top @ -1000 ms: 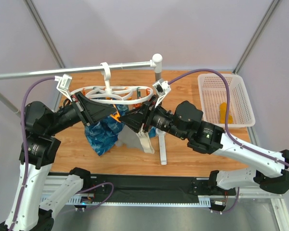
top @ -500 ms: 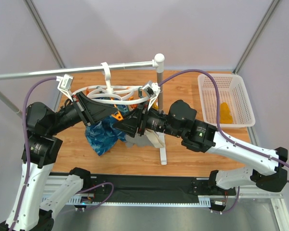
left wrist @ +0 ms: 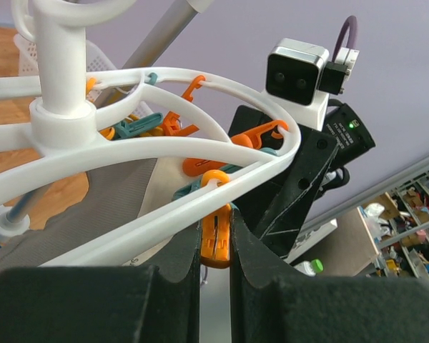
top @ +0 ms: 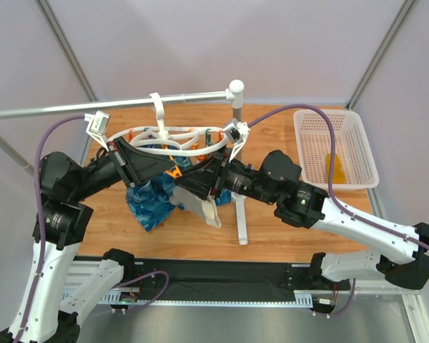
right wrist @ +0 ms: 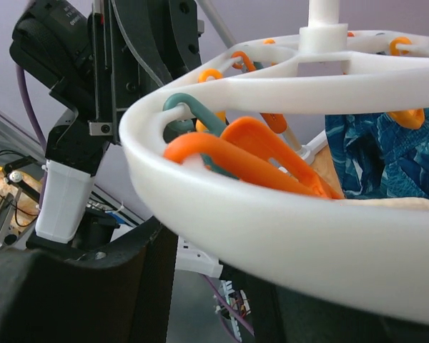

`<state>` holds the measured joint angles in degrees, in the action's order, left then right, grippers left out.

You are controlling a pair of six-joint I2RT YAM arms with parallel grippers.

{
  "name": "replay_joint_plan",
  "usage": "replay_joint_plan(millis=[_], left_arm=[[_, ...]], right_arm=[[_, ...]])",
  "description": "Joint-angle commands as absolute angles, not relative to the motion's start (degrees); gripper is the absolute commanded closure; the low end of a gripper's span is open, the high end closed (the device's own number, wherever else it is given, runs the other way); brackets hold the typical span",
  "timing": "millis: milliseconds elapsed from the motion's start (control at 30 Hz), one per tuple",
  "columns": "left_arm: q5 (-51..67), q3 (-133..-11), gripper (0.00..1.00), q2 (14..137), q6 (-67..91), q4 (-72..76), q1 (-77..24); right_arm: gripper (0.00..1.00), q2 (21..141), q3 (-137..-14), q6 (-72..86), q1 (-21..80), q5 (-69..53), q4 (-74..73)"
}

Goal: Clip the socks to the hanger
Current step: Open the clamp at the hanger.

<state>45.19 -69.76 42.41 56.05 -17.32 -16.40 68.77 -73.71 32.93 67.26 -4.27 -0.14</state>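
The white hanger [top: 173,136] hangs by its hook from the grey rail, with orange clips along its rings. My left gripper [top: 171,170] is shut on an orange clip [left wrist: 216,239] hanging under the front ring [left wrist: 129,229]. My right gripper [top: 181,184] faces it from the right, just below the same ring [right wrist: 293,236]; its jaws stand apart with nothing between them. One mustard sock [top: 334,168] lies in the white basket [top: 307,143]. The other sock is not visible.
A blue wave-patterned cloth [top: 149,199] and grey and beige garments [top: 202,207] hang under the hanger. The rail's white post [top: 239,207] stands just right of the grippers. The wooden table's [top: 286,232] front edge is close behind the arms.
My right arm swung left toward the hanger, then drew back a little to the right. The grey garment below it shifted. My left gripper has stayed on the clip.
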Motion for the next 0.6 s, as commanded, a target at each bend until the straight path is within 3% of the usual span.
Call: replay_joint_plan(millis=[0, 100, 267, 333, 367, 400, 433, 567], left_arm=[[48.16, -69.79, 1.0, 41.66, 56.78, -16.26, -16.7], [48.16, -69.79, 1.0, 41.66, 56.78, -16.26, -16.7], [47.99, -70.14, 1.0, 41.66, 56.69, -16.87, -16.7], [46.68, -70.75, 0.98, 41.57, 55.9, -18.62, -16.7], [45.54, -71.45, 0.91, 41.4, 54.94, -20.63, -16.7], [44.05, -73.54, 0.74, 41.22, 52.41, -26.22, -16.7], [40.29, -74.7, 0.65, 41.13, 50.99, -29.41, -16.7], [27.62, -80.67, 0.46, 37.63, 45.88, -44.8, -16.7]], right_arm=[[0.6, 67.5, -73.83, 33.49, 66.71, -3.25, 4.39], [0.64, 68.46, -74.97, 33.49, 66.62, -4.3, 4.31], [0.85, 69.7, -75.76, 33.75, 66.71, -5.8, 4.04], [1.0, 69.7, -75.67, 33.75, 66.62, -5.36, 3.96], [1.0, 69.87, -75.76, 33.4, 66.62, -5.1, 3.61], [1.0, 69.87, -75.94, 33.22, 66.62, -4.4, 2.82], [1.0, 69.96, -76.02, 32.44, 66.62, -4.05, 2.46], [1.0, 70.49, -76.11, 29.81, 66.62, -1.77, 0.79]])
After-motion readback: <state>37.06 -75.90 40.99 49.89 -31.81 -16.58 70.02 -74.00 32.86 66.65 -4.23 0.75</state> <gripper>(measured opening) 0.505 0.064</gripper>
